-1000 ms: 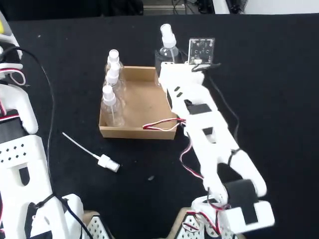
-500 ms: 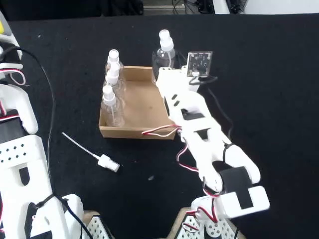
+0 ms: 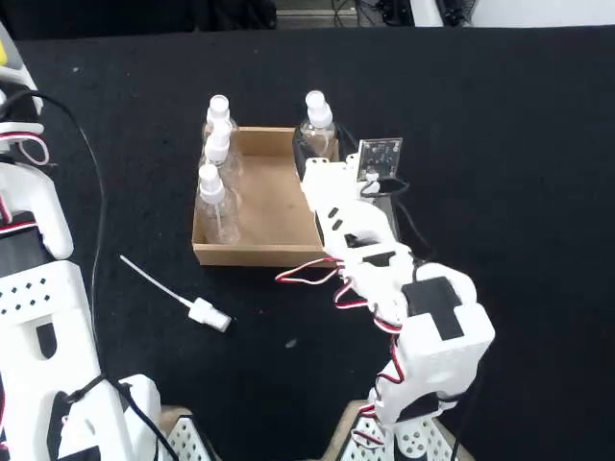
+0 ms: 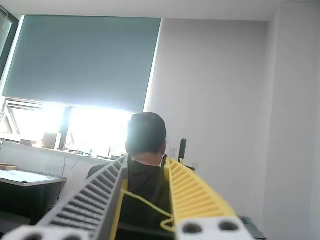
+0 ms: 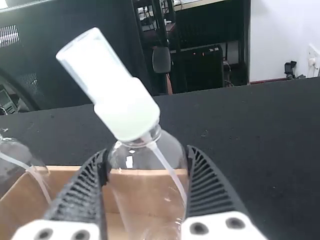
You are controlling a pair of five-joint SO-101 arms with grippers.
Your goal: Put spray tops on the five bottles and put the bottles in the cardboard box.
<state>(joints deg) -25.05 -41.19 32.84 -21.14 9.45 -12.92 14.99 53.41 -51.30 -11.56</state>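
**Right gripper** [image 5: 147,154]: clamped on a clear bottle [image 5: 145,200], with one finger pressed against each side of the body just below the shoulder. The bottle carries a white spray top [image 5: 112,95], and its thin dip tube [image 5: 167,175] runs down inside. In the high view the held bottle stands upright at the far right corner of the cardboard box [image 3: 259,254]. Whether its base rests on the box floor cannot be determined. The right arm [image 3: 384,259] runs from the near edge of the surface up along the right wall of the box.

**Box contents:** three further bottles [image 3: 215,206], each fitted with a spray top, stand upright in a close row against the left wall, starting at the far left corner.

**Surface:** the box sits on the black table [image 3: 500,144], nearer its far edge than its near one. One loose spray top [image 3: 208,313] lies on its side off the near left corner of the box, apart from it. Its long tube points toward the left edge.

**Left gripper** [image 4: 146,161]: aimed up and out into the room, fingers parted, nothing between them. The left arm [image 3: 38,288] stands at the left edge of the surface.
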